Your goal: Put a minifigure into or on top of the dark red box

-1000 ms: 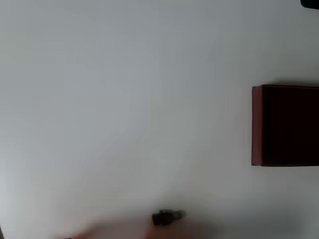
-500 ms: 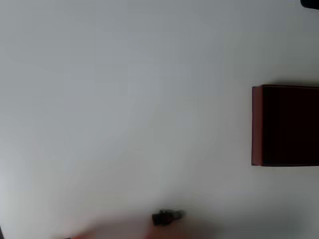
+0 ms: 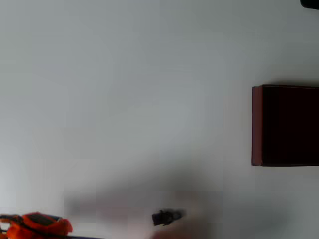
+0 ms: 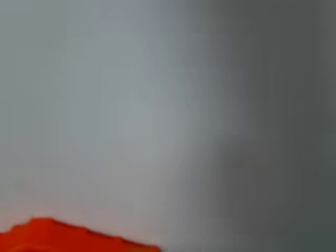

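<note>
Overhead view: the minifigure (image 3: 167, 217) lies on the white surface (image 3: 124, 99) near the bottom edge, well apart from the dark red box (image 3: 256, 124) at right; the orange gripper (image 3: 35, 225) sits bottom left, its jaws too blurred to tell.

Overhead view straight down on table (image 3: 124, 99), wrist view close, blurred

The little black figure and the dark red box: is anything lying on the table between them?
No. In the overhead view the figure lies near the bottom edge, the box at the right, with bare white table between.
</note>
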{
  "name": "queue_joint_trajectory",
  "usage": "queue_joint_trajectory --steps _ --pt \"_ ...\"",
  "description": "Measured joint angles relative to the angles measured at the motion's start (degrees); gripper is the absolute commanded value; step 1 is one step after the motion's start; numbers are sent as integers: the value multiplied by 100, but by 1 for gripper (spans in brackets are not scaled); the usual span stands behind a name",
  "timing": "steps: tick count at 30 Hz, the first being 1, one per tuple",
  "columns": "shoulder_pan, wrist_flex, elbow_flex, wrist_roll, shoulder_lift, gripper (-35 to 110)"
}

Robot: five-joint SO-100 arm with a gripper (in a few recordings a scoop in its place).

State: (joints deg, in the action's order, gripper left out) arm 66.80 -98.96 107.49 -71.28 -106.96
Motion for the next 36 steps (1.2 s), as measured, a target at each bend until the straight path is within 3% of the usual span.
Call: queue_joint_trajectory --steps 10,18,22,26,36 --pt "-2470 -290 -721 -624 -2092 13" --pt "-3489 -431 -1327 -1143 -984 12" --pt "-3700 -439 -800 -1934 -1362 0" --pt "-4210 -457 -642 -1872 -1494 0" --pt "-4896 -536 -360 -1951 343 0"
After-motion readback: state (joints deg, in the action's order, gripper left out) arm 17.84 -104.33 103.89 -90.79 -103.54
